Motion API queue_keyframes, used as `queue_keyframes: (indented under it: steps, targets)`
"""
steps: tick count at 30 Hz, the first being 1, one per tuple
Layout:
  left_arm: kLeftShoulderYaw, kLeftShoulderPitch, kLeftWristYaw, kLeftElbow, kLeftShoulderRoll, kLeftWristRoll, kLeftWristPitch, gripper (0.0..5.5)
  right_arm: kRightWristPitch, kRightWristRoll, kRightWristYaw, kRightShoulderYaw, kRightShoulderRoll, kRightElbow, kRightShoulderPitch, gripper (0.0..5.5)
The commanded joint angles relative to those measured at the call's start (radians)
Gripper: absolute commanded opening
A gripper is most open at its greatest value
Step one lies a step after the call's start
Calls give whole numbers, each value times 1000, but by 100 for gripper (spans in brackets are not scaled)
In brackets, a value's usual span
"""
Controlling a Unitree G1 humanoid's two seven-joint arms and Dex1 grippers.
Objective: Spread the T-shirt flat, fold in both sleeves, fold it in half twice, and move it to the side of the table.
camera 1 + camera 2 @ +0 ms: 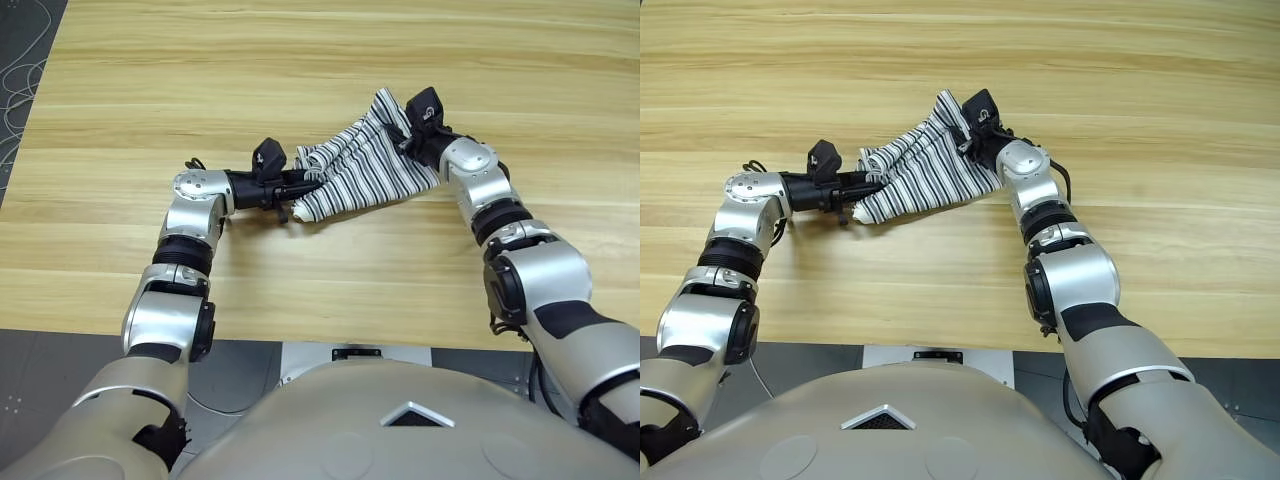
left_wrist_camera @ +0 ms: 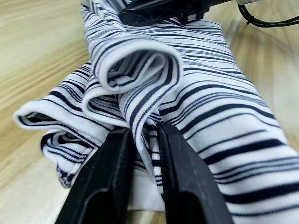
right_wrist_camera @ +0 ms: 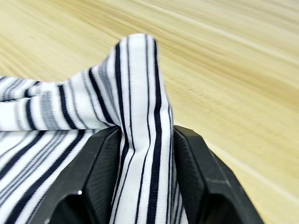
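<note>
You have bright, even light; the pale wooden table (image 1: 300, 60) shows mild sheen (soft shadow under the black-and-white striped T-shirt (image 1: 365, 165)).

The T-shirt (image 1: 365, 170) is white with black stripes, the table (image 1: 300, 60) light wood-grain.

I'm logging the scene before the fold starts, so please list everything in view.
T-shirt: one, white with dark stripes, bunched on the table between the two grippers
table: one, light wood, under the T-shirt
cables: a few, pale, on the floor past the table's far left corner
floor: dark grey, around the table's left and near edges
left gripper: one, black, shut on the T-shirt's left edge
right gripper: one, black, shut on a fold at the T-shirt's right edge
</note>
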Motion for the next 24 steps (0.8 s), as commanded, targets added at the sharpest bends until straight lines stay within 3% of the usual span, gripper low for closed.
queue_keyframes:
  steps: [1, 5, 12, 15, 22, 24]
  targets:
    - [-34, 53, -14, 12, -3, 45, 40, 95, -25, -65, -61, 37, 2, 17, -12, 194]
    - [40, 21, 5, -20, -8, -29, 92, 95, -97, -202, -217, 126, -53, -8, -10, 194]
    - [229, 7, 254, -229, -37, -152, 240, 95, -207, -356, -500, 203, -96, -87, 2, 194]
    - [212, 65, 276, -360, -41, -151, 271, 95, -220, -355, -516, 200, -88, -103, 14, 194]
    - [163, 116, 292, -418, -35, -115, 267, 192, -223, -377, -560, 205, -101, -140, 14, 199]
    - [152, 115, 346, -407, -46, -70, 192, 207, -248, -390, -585, 210, -98, -180, 25, 199]
